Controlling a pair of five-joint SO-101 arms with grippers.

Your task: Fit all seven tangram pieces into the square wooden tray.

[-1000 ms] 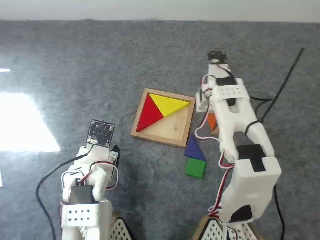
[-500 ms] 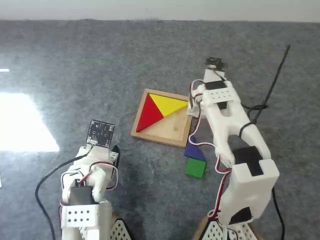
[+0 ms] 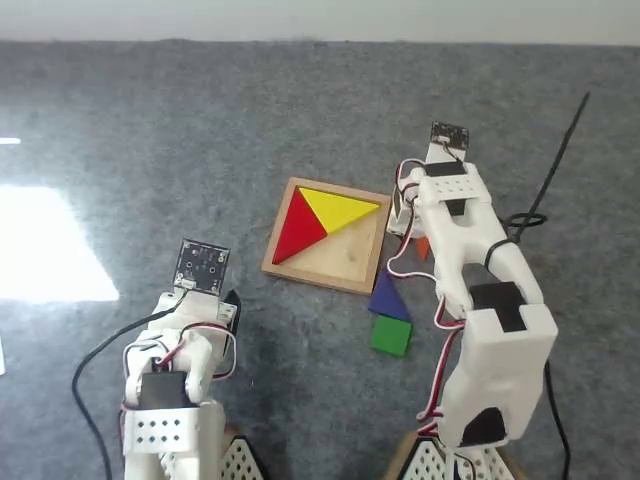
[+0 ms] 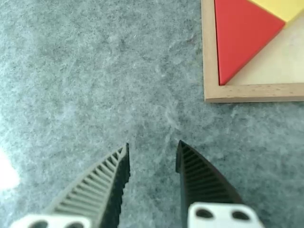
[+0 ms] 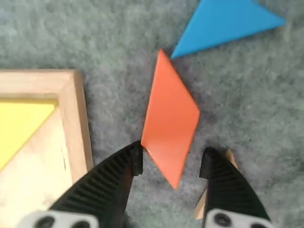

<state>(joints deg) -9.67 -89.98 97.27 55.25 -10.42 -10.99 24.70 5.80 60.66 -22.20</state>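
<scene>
Claws both spread: right claw [image 5: 173, 154] hangs over one tip of the orange parallelogram [image 5: 170, 118], flat on the worktop [image 5: 247, 95] just beside the mid-worktop tray [image 5: 76, 118]; left claw [image 4: 152, 152] over bare felt. I'd lower, square jaws across its narrow width, pinch evenly so it won't twist.
</scene>
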